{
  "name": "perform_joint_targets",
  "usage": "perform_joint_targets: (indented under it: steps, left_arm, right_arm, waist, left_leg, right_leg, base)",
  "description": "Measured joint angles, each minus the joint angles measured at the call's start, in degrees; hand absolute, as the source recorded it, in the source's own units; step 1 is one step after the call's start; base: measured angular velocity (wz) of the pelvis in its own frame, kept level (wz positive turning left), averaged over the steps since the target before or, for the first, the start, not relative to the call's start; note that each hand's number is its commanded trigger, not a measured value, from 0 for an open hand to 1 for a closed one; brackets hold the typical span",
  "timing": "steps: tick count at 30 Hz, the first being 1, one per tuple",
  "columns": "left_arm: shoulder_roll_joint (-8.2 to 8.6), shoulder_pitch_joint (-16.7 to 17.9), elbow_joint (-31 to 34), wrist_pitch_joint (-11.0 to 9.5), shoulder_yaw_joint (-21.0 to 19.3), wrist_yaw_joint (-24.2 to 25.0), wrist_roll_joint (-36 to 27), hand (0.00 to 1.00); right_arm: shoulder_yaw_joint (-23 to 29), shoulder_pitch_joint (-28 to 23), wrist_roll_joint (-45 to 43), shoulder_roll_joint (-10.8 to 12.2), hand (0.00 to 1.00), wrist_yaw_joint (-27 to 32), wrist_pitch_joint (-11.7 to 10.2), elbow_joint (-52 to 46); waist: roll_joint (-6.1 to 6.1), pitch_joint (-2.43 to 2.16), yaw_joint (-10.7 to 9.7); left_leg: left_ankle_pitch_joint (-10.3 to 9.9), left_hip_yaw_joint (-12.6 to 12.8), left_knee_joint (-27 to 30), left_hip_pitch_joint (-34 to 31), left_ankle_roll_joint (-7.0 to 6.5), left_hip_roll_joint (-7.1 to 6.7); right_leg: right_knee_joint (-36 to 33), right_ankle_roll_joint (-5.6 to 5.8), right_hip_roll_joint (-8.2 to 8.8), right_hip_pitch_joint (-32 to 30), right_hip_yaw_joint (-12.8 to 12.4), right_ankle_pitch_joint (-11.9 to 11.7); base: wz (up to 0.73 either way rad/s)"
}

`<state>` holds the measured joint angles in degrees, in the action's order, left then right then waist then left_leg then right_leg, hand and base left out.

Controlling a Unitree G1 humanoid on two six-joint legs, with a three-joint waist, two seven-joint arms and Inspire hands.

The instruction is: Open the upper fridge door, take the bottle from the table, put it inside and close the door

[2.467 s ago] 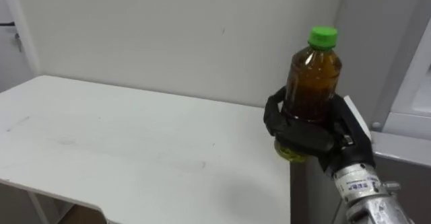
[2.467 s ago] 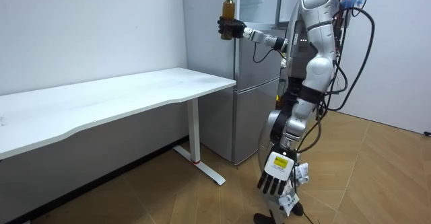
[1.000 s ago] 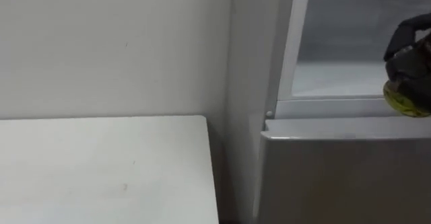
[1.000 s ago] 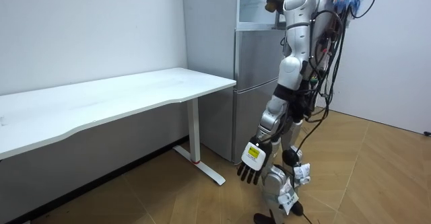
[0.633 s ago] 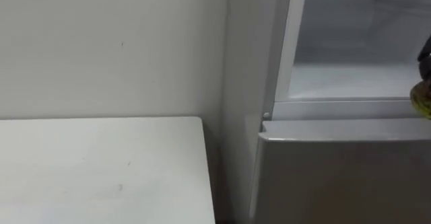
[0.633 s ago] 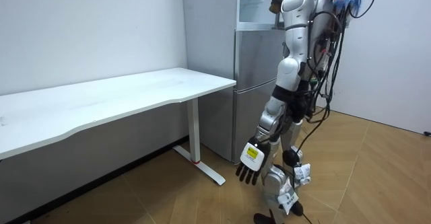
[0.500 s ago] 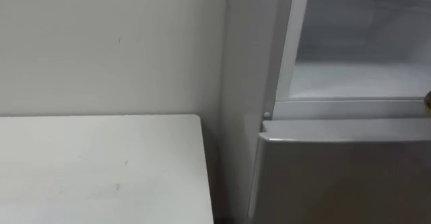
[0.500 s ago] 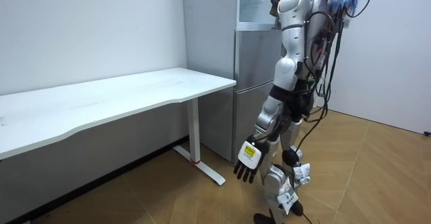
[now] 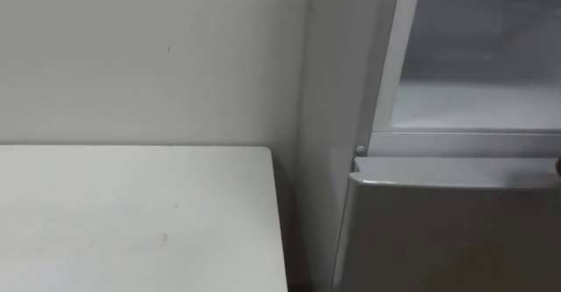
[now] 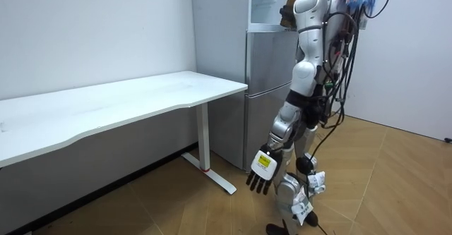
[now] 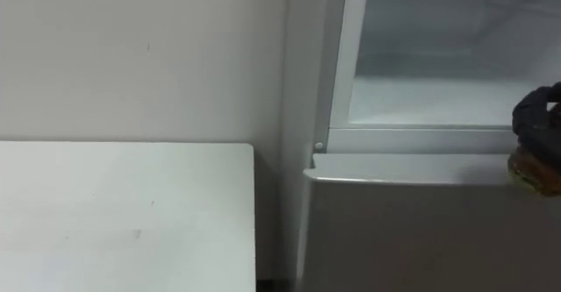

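A tall grey fridge (image 10: 268, 87) is seen against the wall, its upper compartment (image 11: 421, 99) standing open and its lower door (image 11: 412, 231) shut. A white table (image 10: 127, 97) is set just beside it, on the robot's left. The robot is stood close before the fridge. The left hand (image 10: 260, 178) is hung low at the robot's side with fingers straight and nothing held. The right hand (image 11: 536, 115) is raised at the front edge of the open compartment, its dark fingers curled round the bottle (image 11: 532, 171), whose yellowish base is seen level with the lower door's top.
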<state>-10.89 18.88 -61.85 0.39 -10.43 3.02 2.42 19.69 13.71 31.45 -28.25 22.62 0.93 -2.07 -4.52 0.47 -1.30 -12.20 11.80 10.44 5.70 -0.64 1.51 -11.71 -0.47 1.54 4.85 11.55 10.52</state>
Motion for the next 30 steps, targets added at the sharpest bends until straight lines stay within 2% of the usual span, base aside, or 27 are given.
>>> perform_joint_targets:
  steps: [4, 8, 12, 14, 17, 21, 23, 30]
  left_arm:
    - [-0.17, 0.7, 0.0, 0.0, -0.6, 0.0, 0.0, 0.0]
    - [-0.57, 0.6, 1.0, 1.0, -1.1, 0.4, 2.0, 0.0]
    - [-1.1, 0.7, 2.4, 2.1, -1.8, 0.8, 2.2, 0.0]
    - [-1.14, 0.7, 3.8, 3.0, -1.8, 1.1, 2.2, 0.0]
    - [-1.29, 0.5, 4.6, 3.3, -1.9, 1.1, 2.2, 0.0]
    - [-1.24, 0.7, 4.6, 4.1, -1.8, 1.1, 2.2, 0.0]
    - [-1.25, 0.8, 4.6, 4.5, -1.9, 1.1, 2.2, 0.0]
    - [-1.27, 1.0, 5.6, 5.2, -1.9, 0.9, 2.2, 0.0]
  right_arm:
    - [-0.7, 1.8, -0.2, -2.0, 1.0, 1.9, 0.4, 1.9]
    - [-0.6, 4.6, -0.2, -2.3, 1.0, 2.8, 0.6, 5.2]
    - [-0.7, 8.0, 0.1, -2.4, 1.0, 2.7, 2.4, 7.2]
    - [-0.9, 10.6, 0.5, -2.6, 1.0, 2.2, 2.7, 9.5]
    - [-1.2, 12.9, 2.5, -3.2, 1.0, 1.3, 3.0, 12.3]
    - [-2.9, 13.6, 2.7, -3.8, 1.0, 0.2, 3.0, 12.9]
    - [-3.0, 13.6, 2.7, -3.8, 1.0, -0.7, 4.2, 13.1]
    - [-4.6, 14.5, 2.6, -4.0, 1.0, -1.3, 5.0, 15.2]
  waist:
    - [-0.67, -0.09, 0.6]
    - [-1.62, -0.53, 0.9]
    - [-2.5, -0.65, 1.4]
    - [-2.51, -0.67, 1.4]
    - [-2.36, -0.73, 1.6]
    - [-1.51, -0.7, 1.6]
    - [-1.07, -0.69, 1.8]
    - [-1.34, -0.51, 1.8]
  left_leg:
    - [0.0, -0.4, 0.3, -0.2, 0.02, -0.07]
    - [0.0, -1.1, 1.0, -1.1, 0.02, -0.11]
    - [0.0, -1.2, 1.2, -1.7, 0.0, -0.05]
    - [0.0, -1.4, 1.4, -2.0, -0.03, 0.05]
    - [0.0, -1.8, 1.4, -2.2, -0.04, -0.05]
    - [0.0, -2.5, 1.4, -2.2, -0.03, -0.08]
    - [0.0, -2.5, 1.5, -2.2, -0.01, -0.11]
    - [0.0, -2.6, 1.6, -2.2, -0.02, -0.02]
  right_leg:
    - [0.1, -0.02, -0.03, -0.1, 0.4, 0.0]
    - [0.0, -0.06, 0.16, -0.4, 1.2, 0.1]
    - [0.0, -0.06, 0.21, -0.7, 1.3, 0.1]
    - [0.0, -0.05, 0.36, -0.8, 1.6, 0.0]
    - [0.0, -0.04, 0.46, -0.8, 2.4, 0.0]
    - [0.0, -0.04, 0.49, -0.7, 3.0, 0.0]
    - [0.0, -0.04, 0.48, -0.7, 3.0, 0.0]
    - [0.0, -0.04, 0.5, -0.6, 3.0, 0.0]
  base:
    - [0.04]
    - [0.08]
    - [0.03]
    - [0.07]
    - [0.11]
    - [0.06]
    - [0.0]
    - [0.0]
